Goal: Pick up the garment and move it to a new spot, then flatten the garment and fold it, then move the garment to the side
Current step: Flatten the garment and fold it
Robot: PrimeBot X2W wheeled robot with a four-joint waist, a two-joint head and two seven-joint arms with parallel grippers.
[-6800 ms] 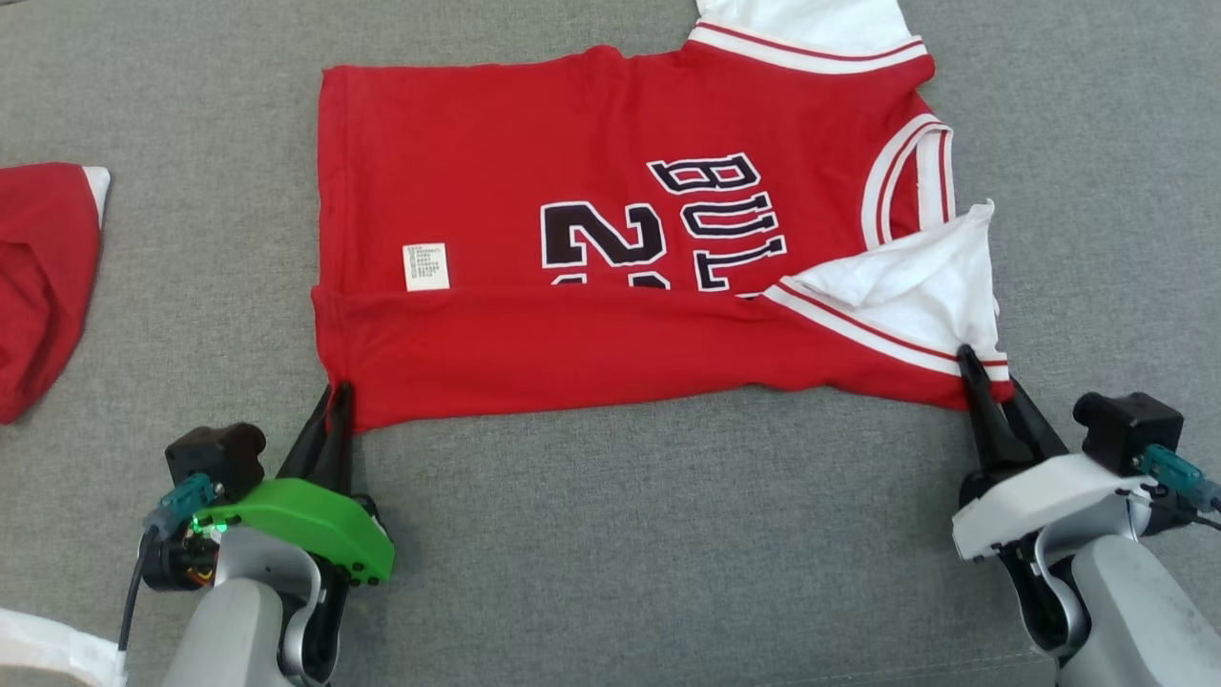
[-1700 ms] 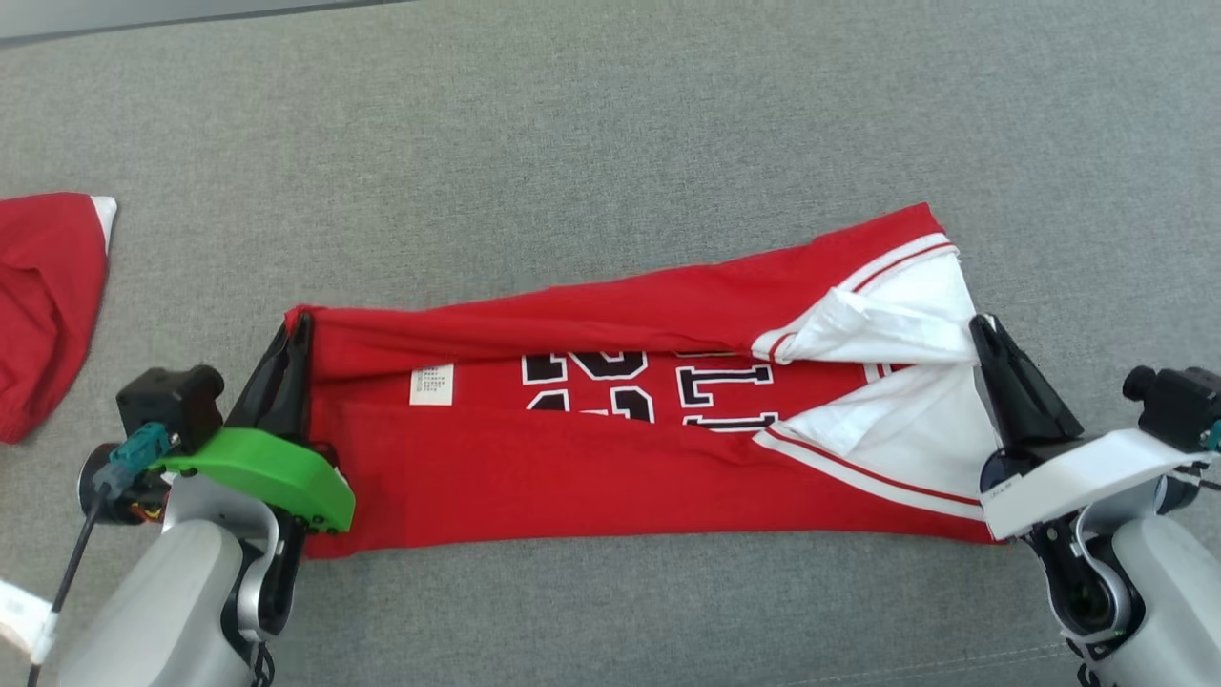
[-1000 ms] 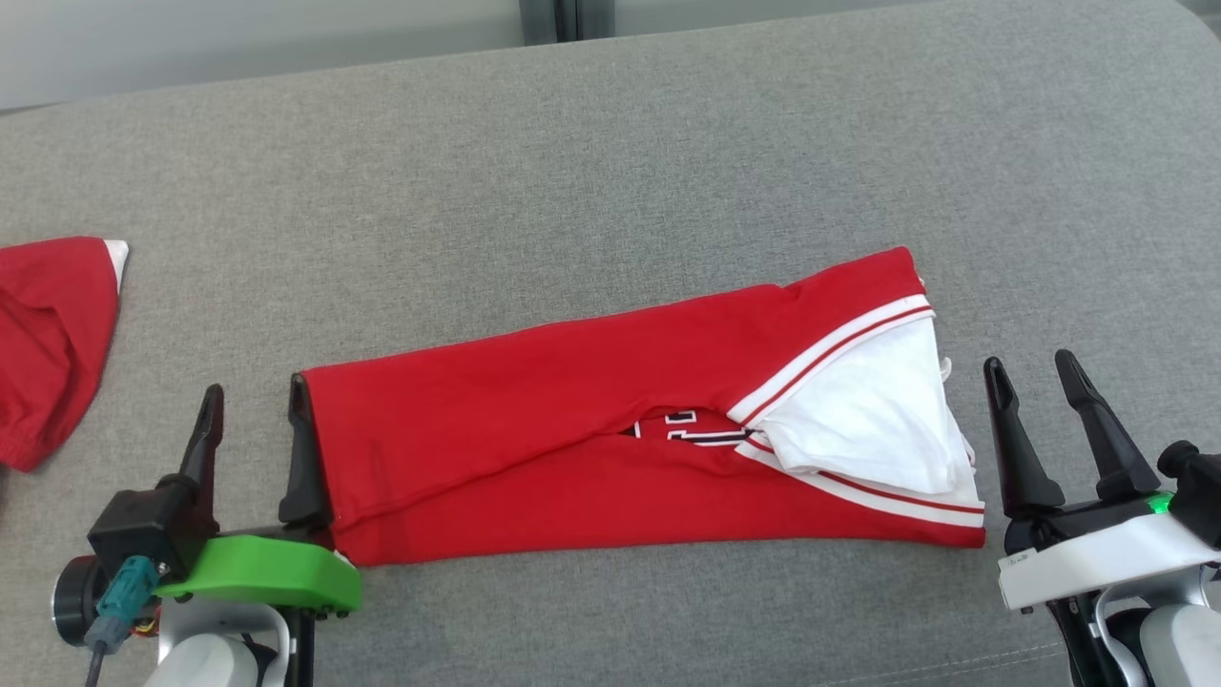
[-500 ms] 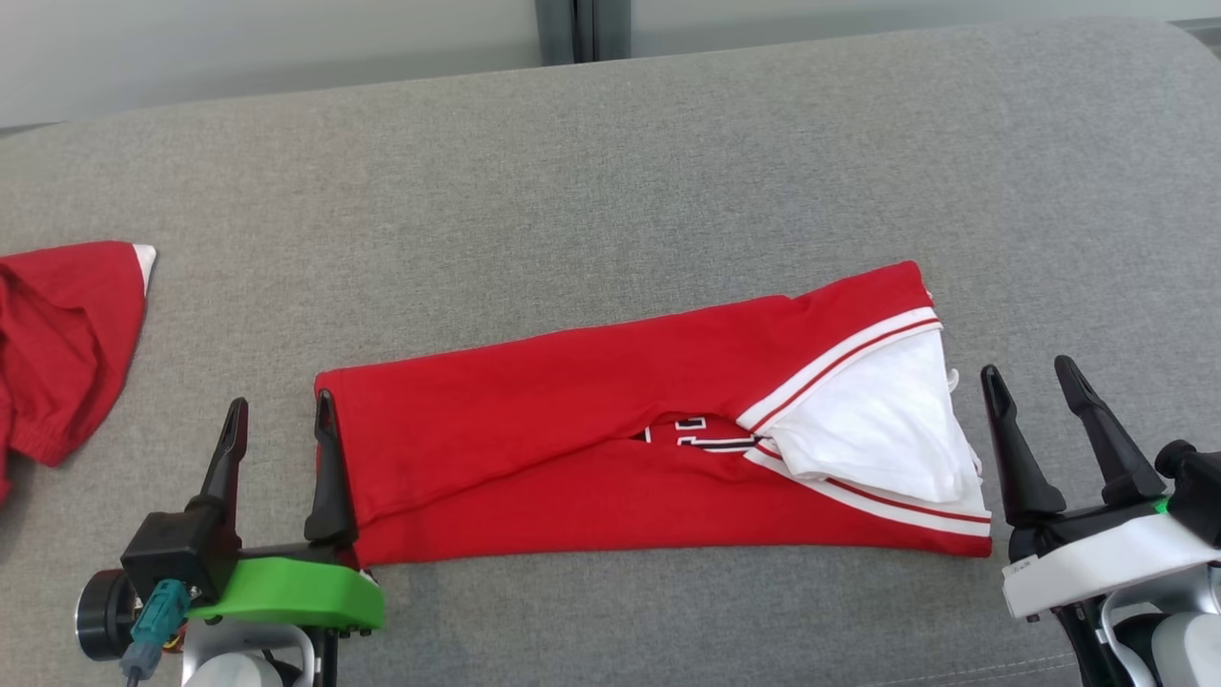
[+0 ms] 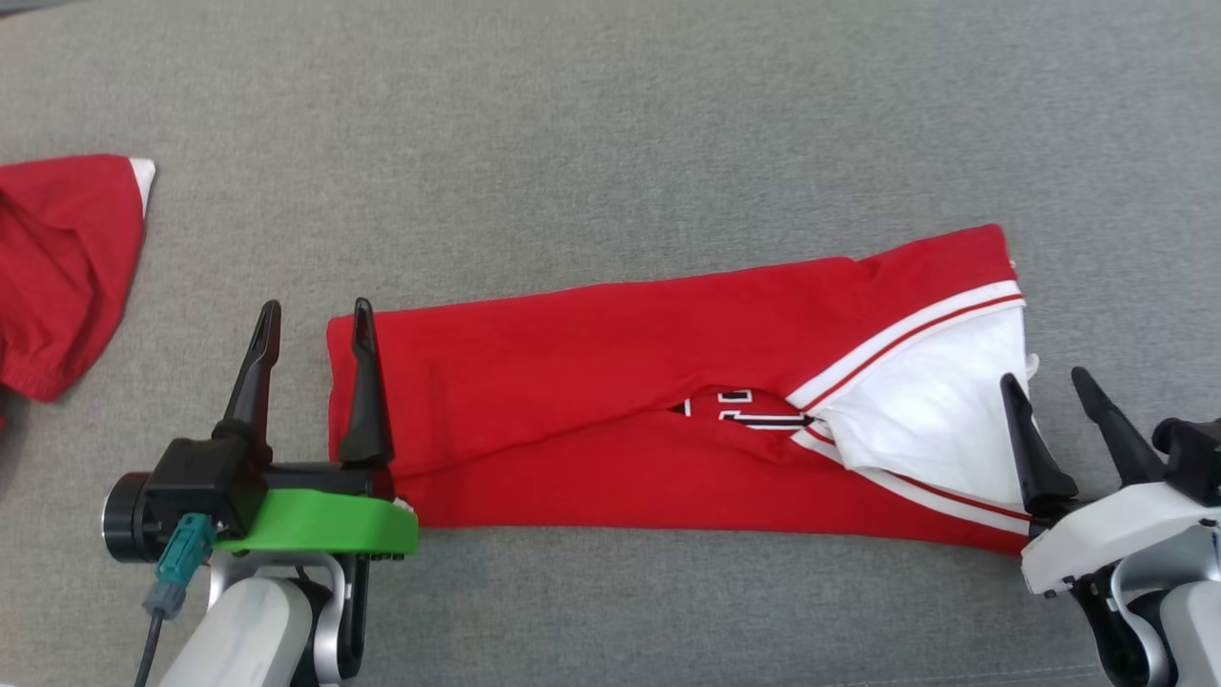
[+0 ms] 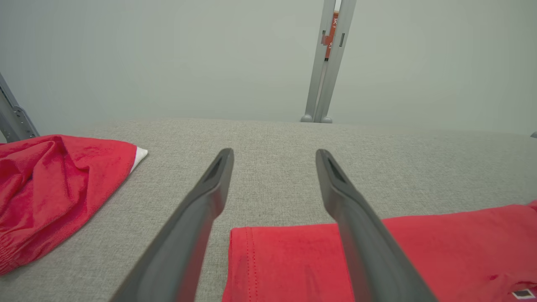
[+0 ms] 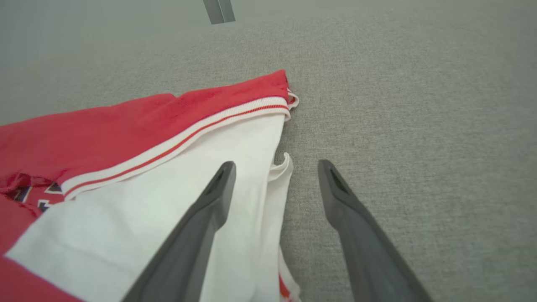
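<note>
The red cloth jersey with white trim (image 5: 610, 401) lies centred on the grey fabric surface (image 5: 610, 124), folded lengthwise into a narrow band. The left gripper (image 5: 316, 305) and right gripper (image 5: 1045, 376) flank its ends, jaws spread and empty. Probably remaining: crosswise fold, then transfer aside.

The surface (image 5: 610, 114) was covered with a grey woven fabric. On it lay the garment (image 5: 572, 382), a red jersey folded into a long band that ran from the left-centre of the frame to the right edge, rising a little toward the right. Its white part with red-and-white trim was at the right end, and some black and white lettering showed between the folds. A second red cloth (image 5: 57, 267), crumpled, lay at the left edge, well apart from the garment.
</note>
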